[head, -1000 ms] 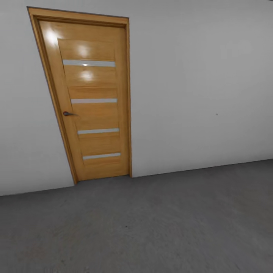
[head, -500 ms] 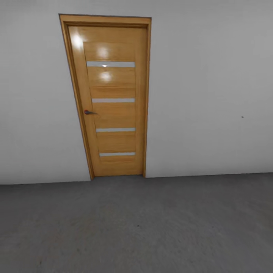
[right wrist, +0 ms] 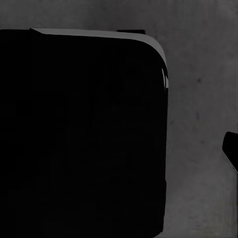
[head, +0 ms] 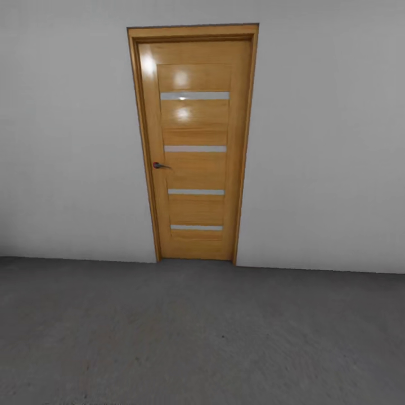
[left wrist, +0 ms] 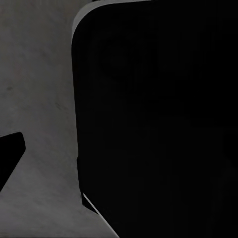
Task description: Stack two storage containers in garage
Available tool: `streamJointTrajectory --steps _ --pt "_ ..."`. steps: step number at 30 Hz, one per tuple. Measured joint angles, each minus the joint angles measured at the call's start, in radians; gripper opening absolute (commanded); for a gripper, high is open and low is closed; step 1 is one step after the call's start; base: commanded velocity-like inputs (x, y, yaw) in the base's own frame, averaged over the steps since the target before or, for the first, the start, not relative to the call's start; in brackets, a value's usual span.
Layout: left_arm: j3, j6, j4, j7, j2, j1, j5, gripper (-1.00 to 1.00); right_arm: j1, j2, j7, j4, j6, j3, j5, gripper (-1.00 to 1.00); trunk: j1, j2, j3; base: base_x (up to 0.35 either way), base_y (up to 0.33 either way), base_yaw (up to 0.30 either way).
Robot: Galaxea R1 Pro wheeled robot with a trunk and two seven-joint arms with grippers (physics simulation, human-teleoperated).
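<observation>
Head view: I'm facing a closed wooden door [head: 194, 146] with pale horizontal strips and a small lever handle [head: 159, 165] on its left side, set in a plain white wall [head: 326, 140]. Dark grey concrete floor [head: 202, 337] runs up to it, so I judge I'm in the garage, in transit. There's no red-orange storage container ahead of me, and I can't say where either one sits.

Left wrist view: a big black rounded body [left wrist: 158, 119], probably part of my own base, over mottled floor [left wrist: 39, 74]. The gripper's state I cannot tell.

Right wrist view: the same kind of black rounded mass [right wrist: 79, 134], with grey floor [right wrist: 198, 74] beside it. That gripper's state I cannot tell either.

To do this leg well, I'd square up on the door, roll in slowly, keep both arms tucked, and stop within reach of the handle.
</observation>
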Motion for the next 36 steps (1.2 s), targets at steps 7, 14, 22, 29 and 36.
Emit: streamJointTrajectory --steps 7,14,22,29,36 --pt "0.009 -0.040 -0.001 0.000 -0.009 0.000 0.009 1.00 0.000 0.004 0.000 0.000 0.001 0.004 0.004 1.00 0.000 0.000 0.000 0.000 0.000 0.281" --pt "0.015 -0.058 0.001 0.000 -0.012 0.000 0.021 1.00 0.000 0.005 0.000 0.000 0.002 0.005 0.005 1.00 0.000 0.000 0.000 0.018 0.000 0.228" --pt "0.014 -0.050 0.001 0.000 -0.012 0.000 0.031 1.00 0.000 0.005 0.000 0.001 0.003 0.006 0.004 1.00 -0.001 0.000 0.000 0.274 0.000 0.021" --pt "0.013 -0.046 0.001 0.000 -0.012 0.000 0.036 1.00 0.000 0.004 0.000 0.000 0.002 0.003 0.003 1.00 -0.001 0.000 0.000 0.319 0.000 0.001" --pt "0.012 -0.046 0.001 0.000 -0.012 0.000 0.095 1.00 0.000 0.004 0.000 0.000 0.002 0.004 0.005 1.00 -0.001 0.000 0.000 0.322 0.000 -0.074"
